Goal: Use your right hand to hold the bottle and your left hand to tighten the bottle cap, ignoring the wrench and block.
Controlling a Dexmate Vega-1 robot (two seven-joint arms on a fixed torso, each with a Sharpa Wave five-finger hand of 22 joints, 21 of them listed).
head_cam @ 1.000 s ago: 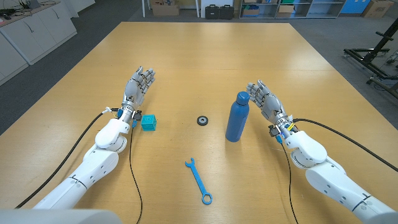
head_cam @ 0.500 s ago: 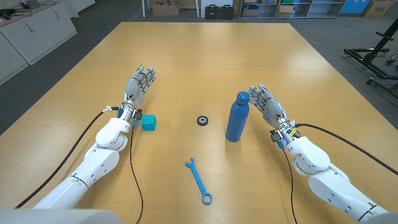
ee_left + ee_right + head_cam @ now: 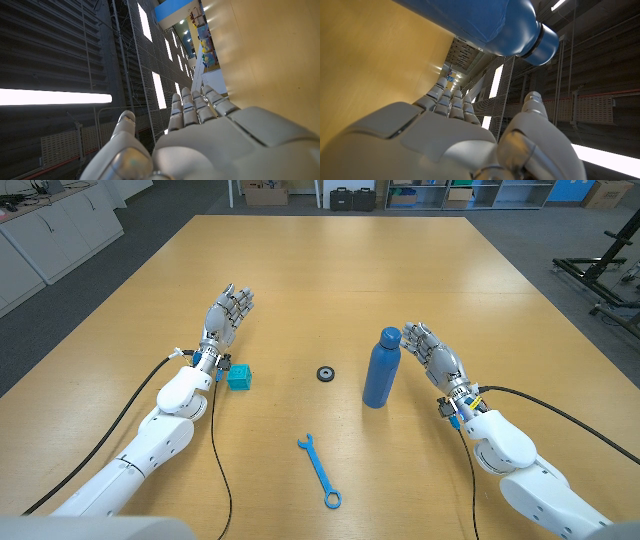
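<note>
The blue bottle (image 3: 381, 369) stands upright on the wooden table (image 3: 330, 270), a little right of the middle, and everything else is easiest placed from it. Its cap (image 3: 390, 336) is blue too and sits on top. In the right wrist view the bottle (image 3: 485, 22) crosses the frame just beyond the fingers, with a clear gap between them.

The right hand (image 3: 430, 352) is just right of the bottle, up by the cap, close but not touching. Its fingers are spread and a little curled, and it holds nothing. From behind, the right hand (image 3: 455, 135) shows fingers reaching forward with the thumb off to one side.

The left hand (image 3: 224, 316) is well left of the bottle, fingers apart and pointing away from the robot, empty as well. The wrist camera shows the left hand (image 3: 200, 140) with fingers side by side and thumb apart.

A small black ring (image 3: 325, 373) lies on the table just left of the bottle. Further left, near the left wrist, sits a teal block (image 3: 239, 376). A blue wrench (image 3: 319, 471) lies nearer the robot than the bottle and to its left, at a slant.
</note>
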